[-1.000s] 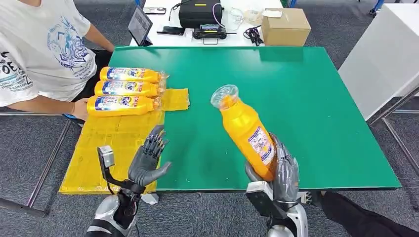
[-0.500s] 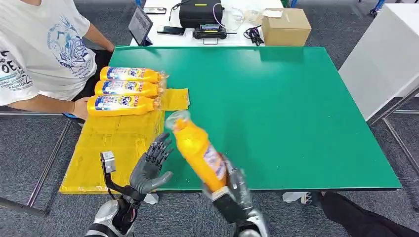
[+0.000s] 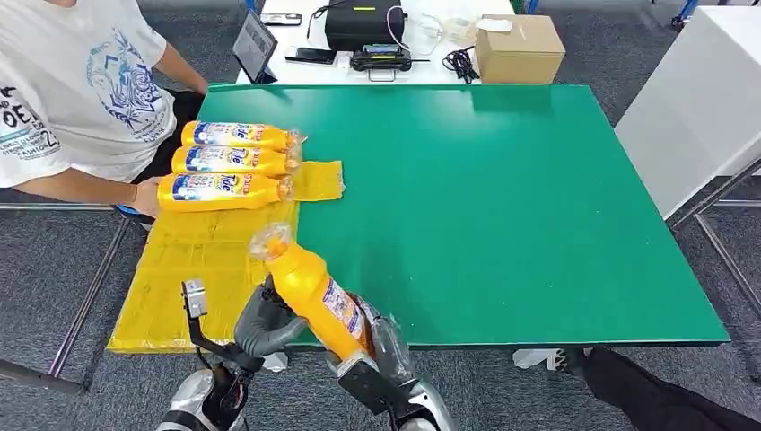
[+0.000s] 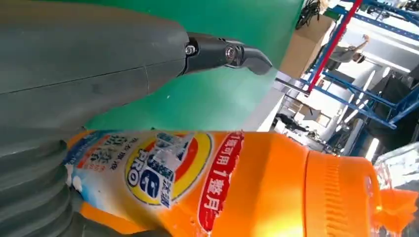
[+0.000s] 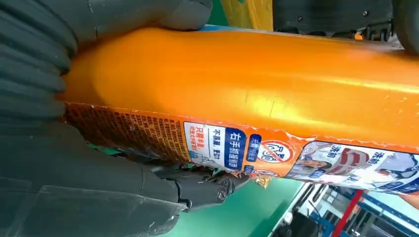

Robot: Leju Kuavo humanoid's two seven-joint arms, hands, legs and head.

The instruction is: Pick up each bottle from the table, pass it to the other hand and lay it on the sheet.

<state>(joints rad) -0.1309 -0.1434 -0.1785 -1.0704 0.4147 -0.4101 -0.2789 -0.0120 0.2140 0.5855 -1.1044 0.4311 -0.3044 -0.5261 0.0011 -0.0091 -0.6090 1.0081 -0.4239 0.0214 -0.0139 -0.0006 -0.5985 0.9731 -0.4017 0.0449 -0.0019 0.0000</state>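
Orange plastic detergent bottle [image 3: 312,294] gripped by right hand [image 3: 381,346], left hand [image 3: 262,321] open beside it; three matching bottles [image 3: 226,162] lie on yellow sheet [image 3: 193,269].

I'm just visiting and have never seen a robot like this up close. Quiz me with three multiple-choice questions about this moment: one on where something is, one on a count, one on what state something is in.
1. Where do the lying bottles rest?
A. On the yellow sheet at the table's left side
B. On the cardboard box
C. On the floor

2. How many bottles lie on the sheet?
A. One
B. Three
C. Five

3. What is the right robot hand doing?
A. Hanging empty
B. Pressing on the table
C. Gripping the orange bottle by its lower body

Answers:
1 A: the head view shows them side by side on the sheet, beside the seated person.
2 B: three labelled bottles lie in a row there.
3 C: its fingers wrap the bottle, held tilted, cap up, next to the left robot hand.
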